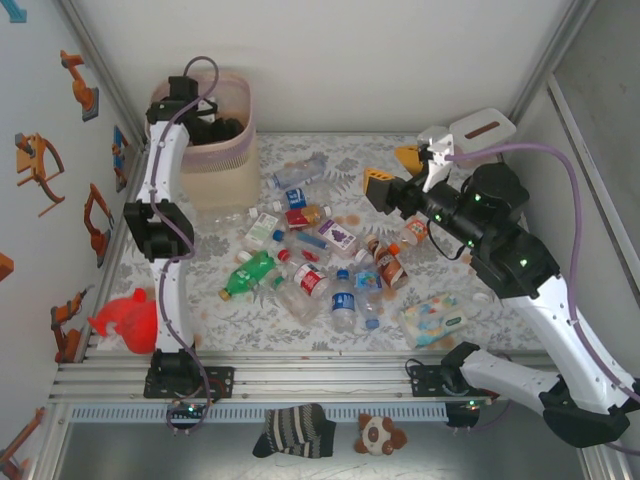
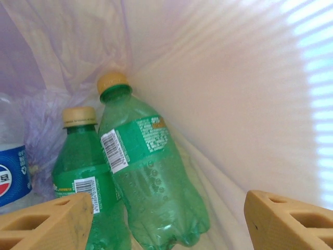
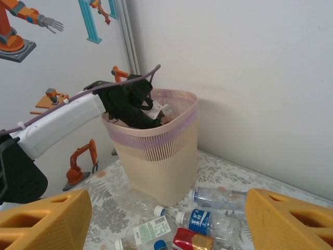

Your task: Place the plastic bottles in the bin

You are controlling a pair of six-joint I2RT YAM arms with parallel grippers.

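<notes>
The beige bin point(image 1: 215, 170) with its pink liner stands at the back left. My left gripper point(image 1: 213, 128) reaches down inside it, open. In the left wrist view its fingers point(image 2: 47, 221) stand wide apart above two green bottles point(image 2: 151, 177) that lie against the liner point(image 2: 234, 78), beside a blue-labelled bottle point(image 2: 10, 177). Several plastic bottles point(image 1: 320, 250) lie scattered mid-table, among them a green one point(image 1: 250, 272). My right gripper point(image 1: 393, 170) hovers open and empty over the table, facing the bin point(image 3: 156, 161). Below it lie a clear bottle point(image 3: 218, 198) and a blue-labelled bottle point(image 3: 205, 221).
A pastel wipes pack point(image 1: 435, 318) lies front right of the bottle pile. A white tissue box point(image 1: 480, 128) sits at the back right. A red soft thing point(image 1: 128, 320) rests at the front left. A striped sock point(image 1: 295, 430) and a small plush toy point(image 1: 380, 435) lie before the rail.
</notes>
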